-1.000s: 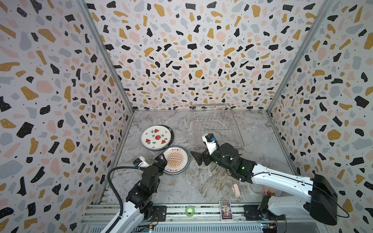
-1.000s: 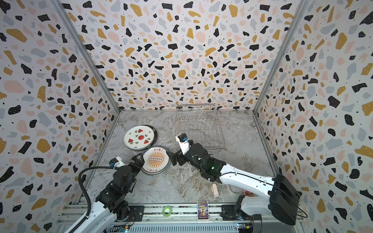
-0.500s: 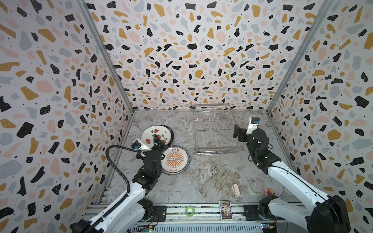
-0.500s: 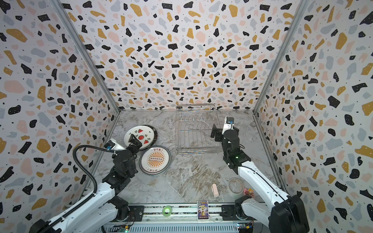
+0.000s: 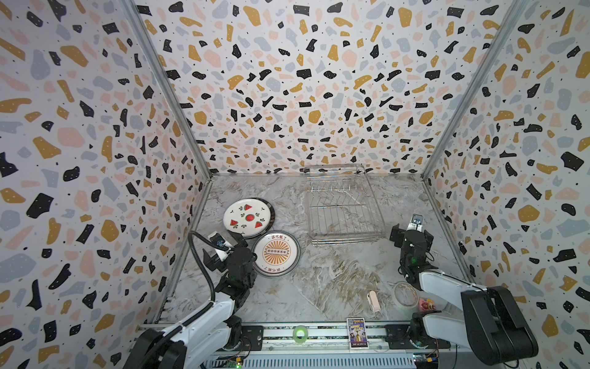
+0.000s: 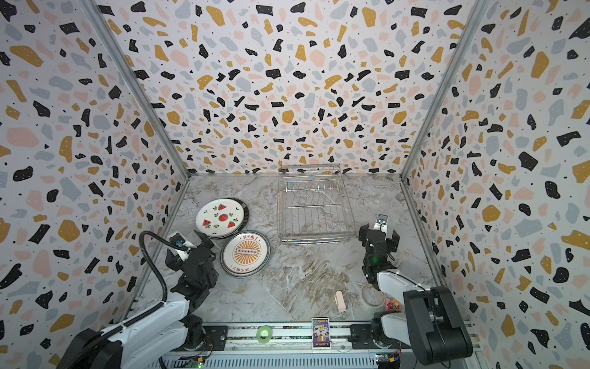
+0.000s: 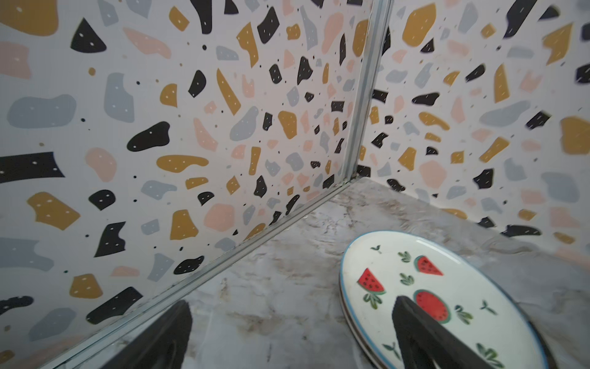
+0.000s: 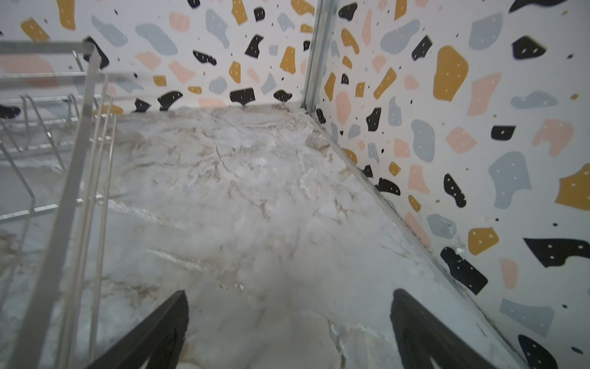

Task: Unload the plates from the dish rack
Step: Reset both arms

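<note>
The dish rack (image 5: 343,204) stood toward the back of the marble table (image 5: 335,281), close to the rear wall, and in both top views only marble showed through its wire bars. The plates lay out of it, flat on the table to its left. A watermelon plate (image 5: 249,217) rested on top of a dark-rimmed plate (image 5: 272,209) whose edge peeped out on the rack side. Just in front of that pair lay a sunburst plate (image 5: 276,253) with red lettering. Its rim came right up to theirs, though I could not tell whether they touched.

The left gripper (image 5: 223,247) hung raised by the left wall, just left of the sunburst plate and just in front of the watermelon plate. Its jaws were spread wide and held nothing. In the left wrist view one dark finger (image 7: 424,335) crossed in front of the watermelon plate's near half, while the other stood over bare marble beside it.

The right gripper (image 5: 412,232) sat near the right wall, beside the rack's front right corner but apart from it. Its jaws were likewise spread wide and empty. The right wrist view showed the rack's side wires to one side and plain marble between the fingers. This gripper was well apart from all the plates, which lay across the table from it. A translucent tape roll (image 5: 405,294) lay by the right arm near the front edge.
</note>
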Motion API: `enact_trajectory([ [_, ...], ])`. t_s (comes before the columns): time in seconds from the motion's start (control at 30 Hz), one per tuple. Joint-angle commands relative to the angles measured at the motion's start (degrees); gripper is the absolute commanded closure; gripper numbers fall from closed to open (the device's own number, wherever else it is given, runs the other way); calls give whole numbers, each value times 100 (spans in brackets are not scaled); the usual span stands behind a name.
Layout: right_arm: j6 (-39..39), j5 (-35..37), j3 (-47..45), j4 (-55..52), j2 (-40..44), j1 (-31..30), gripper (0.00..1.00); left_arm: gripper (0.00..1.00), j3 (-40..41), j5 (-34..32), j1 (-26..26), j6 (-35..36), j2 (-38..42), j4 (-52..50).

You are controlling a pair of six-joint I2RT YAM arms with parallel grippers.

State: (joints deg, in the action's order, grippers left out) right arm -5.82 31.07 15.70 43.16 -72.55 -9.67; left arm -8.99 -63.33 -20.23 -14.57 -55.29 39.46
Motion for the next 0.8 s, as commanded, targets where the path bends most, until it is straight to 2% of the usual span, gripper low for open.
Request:
enact_trajectory([
  [0.0,382,27,-256,1551,-273,41,0,1,-8,48,80,468,-436,864],
  [0.07,496,-420,-304,1547,-224,70,0,1,-5,-49,93,525,-808,1134],
  [0.13,574,-901,-565,2068,-145,94,0,1,174,110,160,636,-1131,1906],
  [0.2,584,-1392,-720,2395,-133,138,0,1,227,249,213,742,-1180,2159],
  [0.27,520,-1564,-921,3056,-399,233,0,1,401,519,453,586,-1098,2422],
  [0.33,466,-1651,-902,3244,-685,285,0,3,507,978,737,479,-1043,2500],
  [0.47,637,-2024,-711,3546,-1238,286,1,5,807,1598,1083,577,-1794,3982],
  [0.5,672,-1955,-664,3595,-1350,259,1,1,758,1634,1083,572,-1736,3785],
  [0.57,552,-1891,-546,3110,-1251,280,1,0,509,1753,1144,408,-1527,2940],
  [0.67,513,-1830,-502,3098,-1300,299,1,0,301,1995,1197,556,-1871,3033],
  [0.77,522,-1833,-500,3129,-1318,301,1,2,164,2529,1197,794,-2003,2898],
])
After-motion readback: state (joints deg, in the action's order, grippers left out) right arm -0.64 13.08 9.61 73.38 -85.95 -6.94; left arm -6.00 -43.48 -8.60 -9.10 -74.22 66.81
